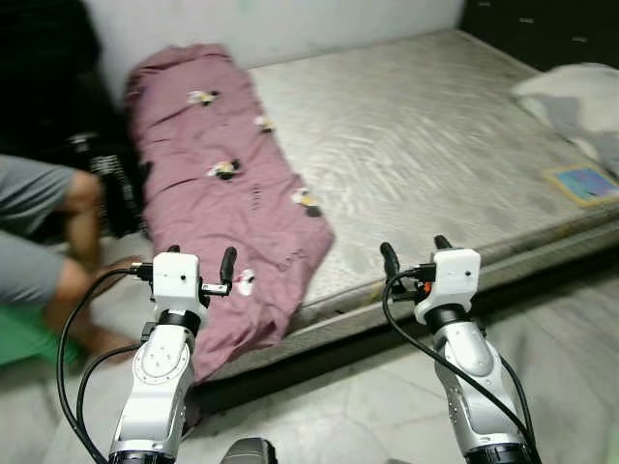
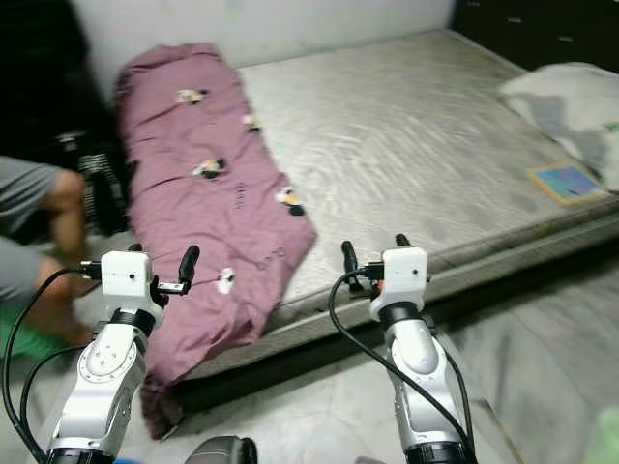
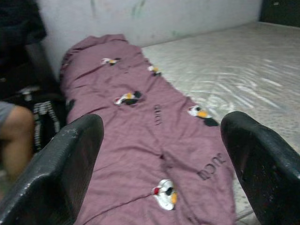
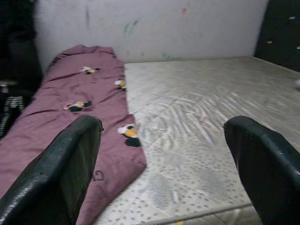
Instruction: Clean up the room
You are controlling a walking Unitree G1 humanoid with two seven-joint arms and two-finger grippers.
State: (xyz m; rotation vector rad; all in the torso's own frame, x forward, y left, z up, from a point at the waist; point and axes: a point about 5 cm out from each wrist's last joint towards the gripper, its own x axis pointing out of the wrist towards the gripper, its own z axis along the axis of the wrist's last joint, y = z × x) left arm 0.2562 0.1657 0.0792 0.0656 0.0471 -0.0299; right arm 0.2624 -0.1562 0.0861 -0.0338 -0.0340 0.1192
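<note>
A purple blanket (image 1: 227, 188) lies along the left edge of the bare mattress (image 1: 426, 145), its near end draping over the front edge. Left gripper (image 1: 201, 269) and right gripper (image 1: 416, 253) hover before that front edge, fingers spread and empty. A seated person's leg (image 1: 73, 227) is beside the mattress's left side.

Not much to read here. The clearest lettering is on the purple blanket (image 3: 140, 136) lying along the bed's edge: dark printed words scattered between the little cartoon figures. In the left wrist view one word sits near the middle of the blanket and another lower down near its corner, both turned sideways or upside down. They look like the same short word, maybe four or five letters, but it's too blurry to spell out. The small book (image 1: 583, 183) on the mattress has a coloured cover, no readable title.
</note>
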